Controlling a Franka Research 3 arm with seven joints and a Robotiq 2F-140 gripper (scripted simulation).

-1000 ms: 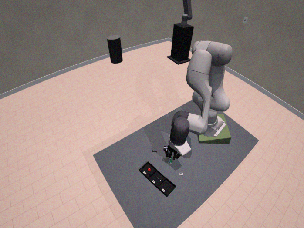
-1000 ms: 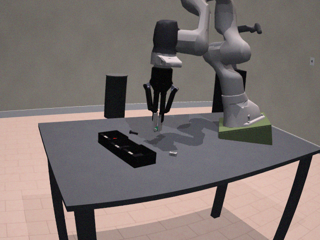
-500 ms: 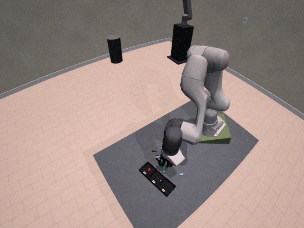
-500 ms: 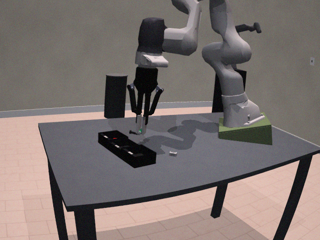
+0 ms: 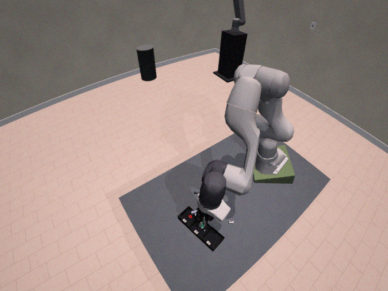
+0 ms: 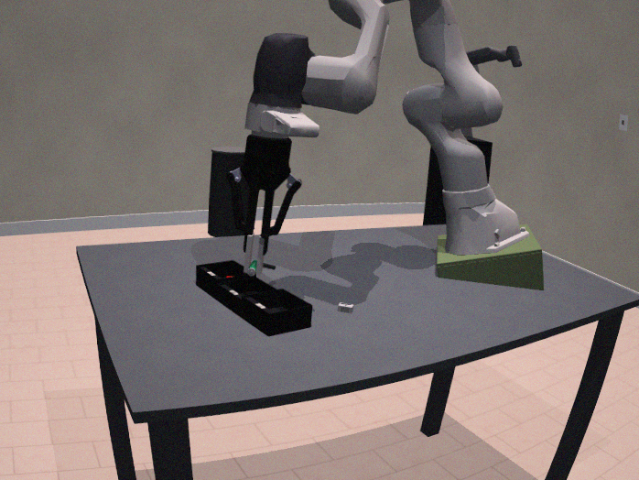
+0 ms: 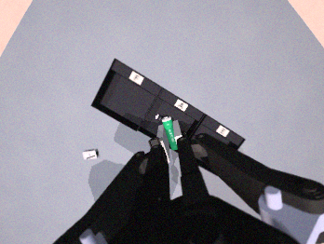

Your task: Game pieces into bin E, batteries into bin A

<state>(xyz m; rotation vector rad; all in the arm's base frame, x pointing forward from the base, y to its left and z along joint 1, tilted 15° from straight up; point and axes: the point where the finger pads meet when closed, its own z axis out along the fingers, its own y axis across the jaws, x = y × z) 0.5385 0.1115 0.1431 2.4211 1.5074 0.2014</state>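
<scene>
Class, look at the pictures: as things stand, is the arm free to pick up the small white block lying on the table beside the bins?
Probably not yet. The end effector is shut on a green battery above the bins. The white block lies in the open, with nothing over it.

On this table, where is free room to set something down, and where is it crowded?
Free: the wide front strip between the bin row and the table edge, and right of the small white piece. Crowded: around the tool holding a green battery over the bins.
</scene>
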